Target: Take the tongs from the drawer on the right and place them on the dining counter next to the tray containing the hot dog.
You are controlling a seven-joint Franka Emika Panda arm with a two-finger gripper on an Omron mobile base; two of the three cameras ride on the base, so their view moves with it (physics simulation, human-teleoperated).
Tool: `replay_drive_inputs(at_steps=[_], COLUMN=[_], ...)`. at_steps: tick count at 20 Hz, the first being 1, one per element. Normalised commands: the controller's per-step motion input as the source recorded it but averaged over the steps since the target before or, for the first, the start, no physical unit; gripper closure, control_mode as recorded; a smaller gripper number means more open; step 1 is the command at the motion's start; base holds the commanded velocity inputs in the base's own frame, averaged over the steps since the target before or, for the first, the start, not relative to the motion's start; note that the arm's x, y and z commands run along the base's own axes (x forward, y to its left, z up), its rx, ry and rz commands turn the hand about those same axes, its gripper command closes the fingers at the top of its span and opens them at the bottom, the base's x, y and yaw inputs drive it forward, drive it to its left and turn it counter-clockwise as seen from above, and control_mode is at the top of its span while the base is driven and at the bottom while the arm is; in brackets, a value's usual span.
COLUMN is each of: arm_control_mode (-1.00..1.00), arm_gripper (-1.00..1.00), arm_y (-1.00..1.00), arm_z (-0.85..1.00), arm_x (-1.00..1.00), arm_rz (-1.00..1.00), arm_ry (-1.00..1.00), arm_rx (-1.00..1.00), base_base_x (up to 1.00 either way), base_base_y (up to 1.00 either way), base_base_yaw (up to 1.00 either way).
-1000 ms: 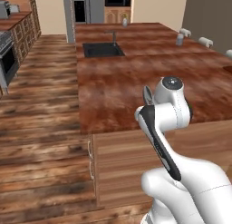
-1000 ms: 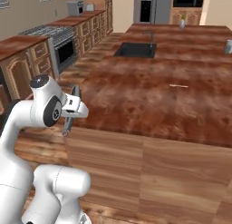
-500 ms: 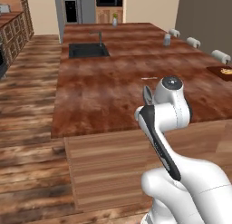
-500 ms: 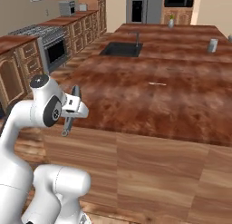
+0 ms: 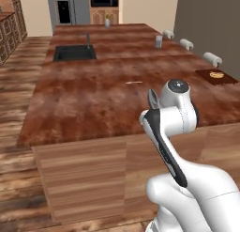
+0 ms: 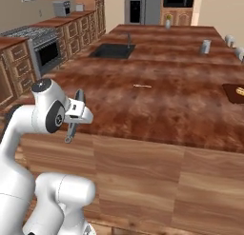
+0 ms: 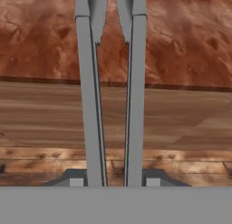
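Note:
My gripper (image 7: 113, 180) is shut on the tongs (image 7: 93, 82), whose two slim grey arms run straight up the hand view. From the right base the tongs (image 6: 76, 116) hang tilted in the gripper (image 6: 79, 117), just before the near edge of the dining counter (image 6: 157, 105). In the left base view the tongs (image 5: 152, 98) poke up beside the wrist. The dark tray (image 5: 216, 76) with the hot dog lies at the far right edge of the dining counter (image 5: 93, 95); in the right base view the tray (image 6: 236, 92) is cut by the frame. The drawer is out of view.
A black sink (image 5: 74, 52) with a tap is set into the counter's far left. A small pale strip (image 5: 134, 82) lies mid-counter and a grey cup (image 5: 159, 41) stands farther back. Pale stools (image 5: 212, 58) line the right side. An oven (image 6: 45, 53) stands along the left wall.
The whole scene has slid left in both base views, so the camera has moved right along the counter. The tray has come into view. The arm keeps its pose, tongs still held.

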Motion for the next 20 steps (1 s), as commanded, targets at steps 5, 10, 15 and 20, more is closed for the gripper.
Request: replay_drive_inputs(at_steps=[5, 10, 15, 20], arm_control_mode=[1.0, 1.0, 1.0, 1.0], arm_gripper=[1.0, 1.0, 1.0, 1.0], arm_y=[0.0, 0.0, 0.0, 0.0], arm_z=[0.0, 0.0, 0.0, 0.0], arm_x=[0.0, 0.0, 0.0, 0.0], arm_rz=[0.0, 0.0, 0.0, 0.0], arm_ry=[0.0, 0.0, 0.0, 0.0], arm_rx=[0.0, 0.0, 0.0, 0.0], base_base_x=[-0.11, -0.1, -0.07, -0.08], base_base_y=[-0.66, -0.67, -0.71, -0.72], base_base_yaw=[-0.02, -0.01, -0.02, -0.02])
